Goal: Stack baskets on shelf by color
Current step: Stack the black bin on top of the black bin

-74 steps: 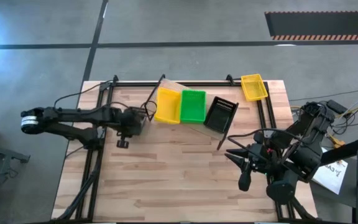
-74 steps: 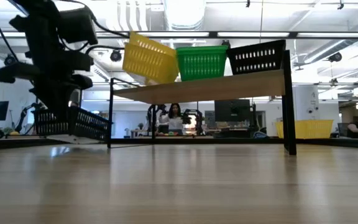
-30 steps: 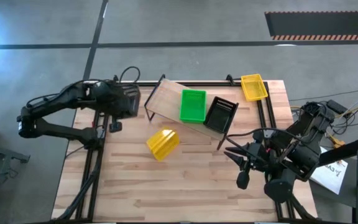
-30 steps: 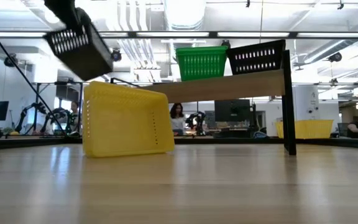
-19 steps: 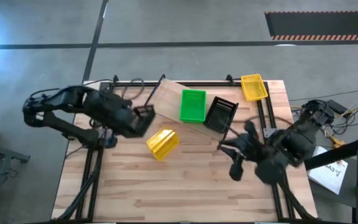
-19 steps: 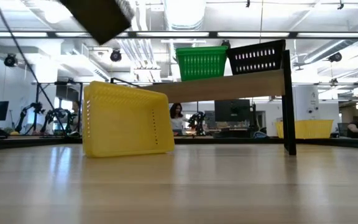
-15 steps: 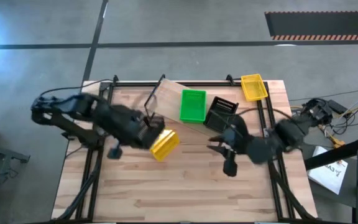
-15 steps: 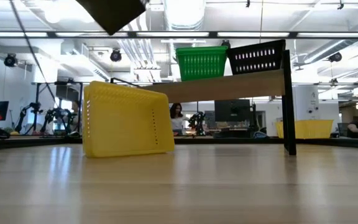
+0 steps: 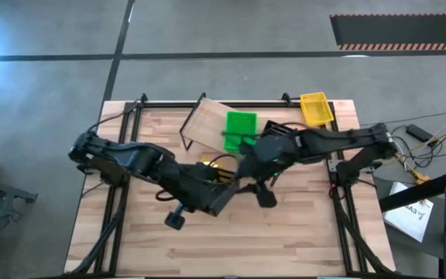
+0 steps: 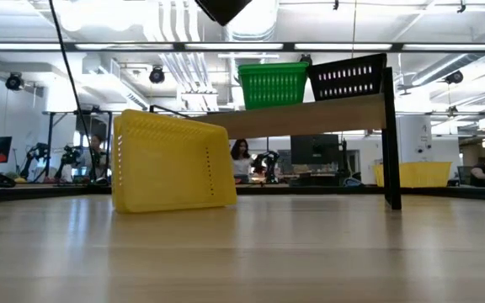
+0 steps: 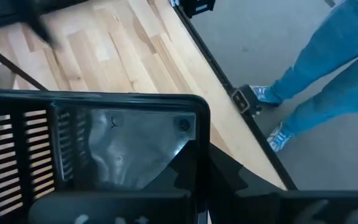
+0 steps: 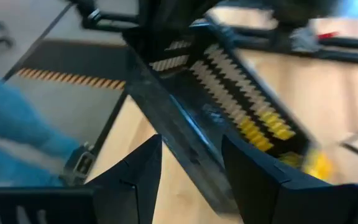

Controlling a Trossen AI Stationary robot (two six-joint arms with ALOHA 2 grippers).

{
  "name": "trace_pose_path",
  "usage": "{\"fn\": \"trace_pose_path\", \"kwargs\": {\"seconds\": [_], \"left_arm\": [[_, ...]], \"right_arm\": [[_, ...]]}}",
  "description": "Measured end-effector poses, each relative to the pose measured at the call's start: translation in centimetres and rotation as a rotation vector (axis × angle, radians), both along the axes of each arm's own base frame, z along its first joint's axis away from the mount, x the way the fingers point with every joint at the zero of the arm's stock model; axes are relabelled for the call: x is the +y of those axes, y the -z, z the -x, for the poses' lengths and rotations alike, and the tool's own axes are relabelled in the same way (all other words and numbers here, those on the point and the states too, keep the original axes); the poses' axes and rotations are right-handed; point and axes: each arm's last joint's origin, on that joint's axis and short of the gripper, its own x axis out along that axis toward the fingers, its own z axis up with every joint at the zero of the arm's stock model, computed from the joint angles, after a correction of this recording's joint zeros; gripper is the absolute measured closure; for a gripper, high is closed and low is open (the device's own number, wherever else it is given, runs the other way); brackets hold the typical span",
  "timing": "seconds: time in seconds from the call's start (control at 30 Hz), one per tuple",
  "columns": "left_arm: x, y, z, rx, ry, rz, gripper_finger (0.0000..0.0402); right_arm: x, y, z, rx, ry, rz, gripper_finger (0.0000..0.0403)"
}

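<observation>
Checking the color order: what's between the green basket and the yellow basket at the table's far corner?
A black basket, on the shelf beside the green basket; the high view shows it.

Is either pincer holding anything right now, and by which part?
The left pincer holds a black basket, apparently by its rim or wall; the exact spot is hidden. The right pincer is open at that basket's edge, not gripping.
</observation>
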Motion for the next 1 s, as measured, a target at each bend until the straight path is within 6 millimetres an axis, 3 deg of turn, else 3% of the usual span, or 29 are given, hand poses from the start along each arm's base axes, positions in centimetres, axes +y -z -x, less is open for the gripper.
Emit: {"fn": "trace_pose_path", "kwargs": {"seconds": [0.2,0.37,0.6,0.7,1.0], "left_arm": [[-0.3,0.7,-1.1,0.007,0.011,-0.018,0.0401],[-0.4,0.9,-1.4,-0.003,-0.006,-0.032,0.0401],[-0.3,0.7,-1.7,-0.052,-0.05,-0.065,0.0392],[-0.2,0.5,-1.6,-0.066,-0.059,-0.062,0.0362],[0.8,-2.0,0.8,-0.138,-0.093,-0.018,0.0232]], "right_arm": [[0.7,1.8,-2.5,0.062,-0.098,0.013,0.0243],[1.1,1.9,-3.5,0.091,-0.19,0.02,0.025],[1.3,1.8,-4.3,0.112,-0.256,0.07,0.0347],[1.5,1.9,-4.1,0.141,-0.28,0.089,0.0385],[2.2,1.8,-0.5,0.288,-0.335,0.283,0.0394]]}}
